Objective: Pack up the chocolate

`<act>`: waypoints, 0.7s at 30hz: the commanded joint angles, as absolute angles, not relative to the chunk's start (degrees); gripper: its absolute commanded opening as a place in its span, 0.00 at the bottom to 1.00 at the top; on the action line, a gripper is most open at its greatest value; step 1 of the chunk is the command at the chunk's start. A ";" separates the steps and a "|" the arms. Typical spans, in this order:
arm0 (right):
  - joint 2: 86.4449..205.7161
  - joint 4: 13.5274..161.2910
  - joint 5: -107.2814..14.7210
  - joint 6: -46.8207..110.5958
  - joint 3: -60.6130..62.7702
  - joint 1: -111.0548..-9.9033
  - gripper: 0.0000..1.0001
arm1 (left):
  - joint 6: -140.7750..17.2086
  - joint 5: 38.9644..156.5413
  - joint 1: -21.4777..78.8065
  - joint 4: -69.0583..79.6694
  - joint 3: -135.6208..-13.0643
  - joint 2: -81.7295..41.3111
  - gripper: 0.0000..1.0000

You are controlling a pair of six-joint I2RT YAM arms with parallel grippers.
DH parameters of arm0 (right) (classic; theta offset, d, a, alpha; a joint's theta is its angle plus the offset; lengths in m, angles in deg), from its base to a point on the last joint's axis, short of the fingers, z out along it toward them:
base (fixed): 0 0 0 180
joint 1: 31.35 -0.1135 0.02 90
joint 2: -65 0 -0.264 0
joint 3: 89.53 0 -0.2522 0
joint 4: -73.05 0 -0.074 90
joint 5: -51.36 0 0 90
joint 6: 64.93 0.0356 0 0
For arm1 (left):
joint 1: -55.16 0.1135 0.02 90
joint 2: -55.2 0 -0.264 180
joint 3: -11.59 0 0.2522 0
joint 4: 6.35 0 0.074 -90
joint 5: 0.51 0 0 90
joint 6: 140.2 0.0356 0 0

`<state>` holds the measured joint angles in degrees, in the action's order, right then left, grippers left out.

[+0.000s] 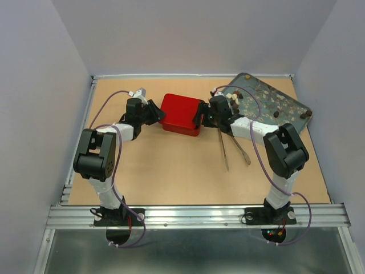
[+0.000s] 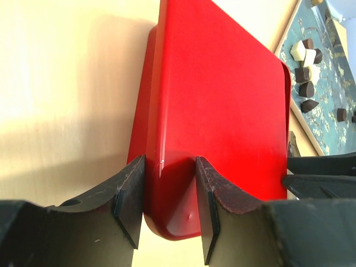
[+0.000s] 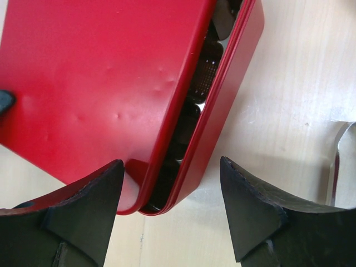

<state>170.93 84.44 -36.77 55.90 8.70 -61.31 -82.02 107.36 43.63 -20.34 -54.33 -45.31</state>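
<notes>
I have the tan counter (image 1: 171,182) in view with both arms folded in toward its middle. The left arm (image 1: 97,157) rises from its base, bends at the elbow and reaches up and to the right. The right arm (image 1: 285,151) mirrors it, reaching up and to the left, so the two wrists face each other across the red box (image 1: 181,114).

The box lies flat on the counter between them. Its lid (image 3: 100,78) is slightly ajar along the side my right wrist camera looks at. Beyond the right wrist a patterned tray (image 1: 271,94) sits angled in the far right corner.

The left end effector (image 2: 169,167) straddles an edge of the box, one finger at its side and the other over the lid. I cannot tell whether it pinches the box or only brackets it. The right end effector (image 3: 169,167) is released, jaws spread wide around the box's corner, with a gap beside one finger.

Metal tongs (image 1: 224,154) lie on the counter just below the right wrist. The chocolate (image 2: 305,72) sits in small dark and cream pieces on the tray, and the compartments of a dark insert show through the gap under the lid.
</notes>
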 commanded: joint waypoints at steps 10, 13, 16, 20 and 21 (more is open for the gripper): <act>172.49 77.94 -41.36 57.07 5.61 -60.79 0.74 | -75.78 104.78 42.25 -14.56 -55.17 -49.21 0.47; 172.75 77.76 -42.15 57.15 5.61 -60.71 0.74 | -75.78 105.13 41.98 -14.65 -55.35 -49.57 0.47; 173.28 77.50 -42.42 57.24 5.70 -60.71 0.73 | -75.95 105.66 41.63 -14.56 -55.70 -50.09 0.47; 173.81 77.32 -43.12 57.42 5.87 -60.71 0.70 | -76.04 105.84 41.28 -14.56 -56.14 -50.80 0.48; 173.81 77.32 -43.21 57.42 5.87 -60.62 0.70 | -76.13 105.84 41.10 -14.56 -56.14 -50.89 0.48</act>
